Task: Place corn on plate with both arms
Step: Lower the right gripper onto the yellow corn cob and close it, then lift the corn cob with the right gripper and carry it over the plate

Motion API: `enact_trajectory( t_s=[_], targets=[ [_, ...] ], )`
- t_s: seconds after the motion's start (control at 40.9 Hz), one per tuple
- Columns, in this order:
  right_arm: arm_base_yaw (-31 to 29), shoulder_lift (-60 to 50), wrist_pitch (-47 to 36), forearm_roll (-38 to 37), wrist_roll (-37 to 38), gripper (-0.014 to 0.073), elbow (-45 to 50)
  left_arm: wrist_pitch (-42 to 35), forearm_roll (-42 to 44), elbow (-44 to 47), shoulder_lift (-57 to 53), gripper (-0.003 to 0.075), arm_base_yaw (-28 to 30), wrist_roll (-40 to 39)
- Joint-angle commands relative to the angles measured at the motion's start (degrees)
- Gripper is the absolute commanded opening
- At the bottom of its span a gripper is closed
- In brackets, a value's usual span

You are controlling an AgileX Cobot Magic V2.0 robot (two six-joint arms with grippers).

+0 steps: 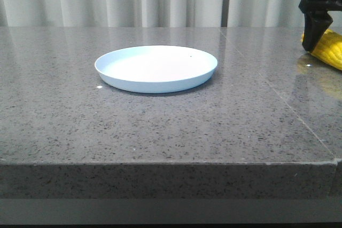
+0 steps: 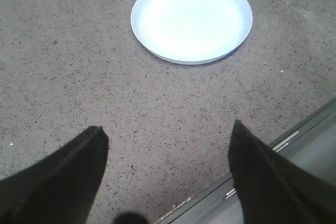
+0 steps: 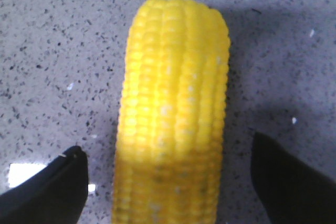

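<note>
The yellow corn [image 1: 329, 48] lies on the grey stone table at the far right edge of the front view. My right gripper [image 1: 316, 34] is over its near end. In the right wrist view the corn [image 3: 173, 114] lies lengthwise between the two black fingers [image 3: 58, 184], with a gap on each side; the right gripper [image 3: 168, 182] is open and straddles it. The pale blue-white plate [image 1: 156, 68] sits empty at the table's middle. It shows in the left wrist view [image 2: 191, 18] ahead of my left gripper [image 2: 168, 161], which is open, empty and hovers over the table's edge.
The grey speckled table [image 1: 160, 126] has its front edge close to the camera. A seam [image 1: 278, 97] runs across the top on the right. White curtains hang behind. The table's edge and a metal rail [image 2: 283, 142] show below the left gripper.
</note>
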Motion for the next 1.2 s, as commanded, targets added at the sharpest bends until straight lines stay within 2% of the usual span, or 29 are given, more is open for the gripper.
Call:
enact_trajectory(
  t_s=[0.0,0.122,0.244,0.318,0.464,0.611,0.807,0.978,1.173],
  targets=[
    [-0.37,-1.85,-2.23,-0.41,-0.45,0.0632,-2.06,-3.68,0.10,-1.53,-0.02,0.0472,-0.53,-0.58],
    [-0.37,-1.30,-1.62,-0.41,-0.45,0.0535,-2.06,-3.68,0.10,-1.53,-0.02,0.0472,-0.53,-0.58],
    [-0.37,-1.36,-0.81,-0.41,-0.45,0.0306,-2.06,-3.68,0.10,-1.53,-0.02,0.0472,-0.53,-0.58],
    [-0.37,-1.55,-0.05,-0.41,-0.45,0.0225,-2.06,-3.68,0.10,-1.53,-0.02,0.0472,-0.53,-0.58],
    [0.65,-3.95,1.74,-0.07,-0.45,0.0225,-2.06,-3.68,0.10,-1.53,-0.02,0.0472,-0.53,-0.58],
    [4.38,-8.77,4.20,-0.04,-0.45,0.0225,-2.06,-3.68,0.10,-1.53,-0.02,0.0472,-0.53,-0.58],
    [12.65,-15.11,9.55,0.76,-0.45,0.0225,-2.06,-3.68,0.10,-1.53,-0.02,0.0472,-0.53,-0.58],
    [20.89,-16.16,16.03,3.64,-0.45,0.0225,-5.27,-3.68,0.10,-1.53,-0.02,0.0472,-0.53,-0.58],
    [28.09,-15.22,13.57,7.48,0.50,0.0225,-8.01,-3.68,0.10,-1.53,-0.02,0.0472,-0.53,-0.58]
  ],
)
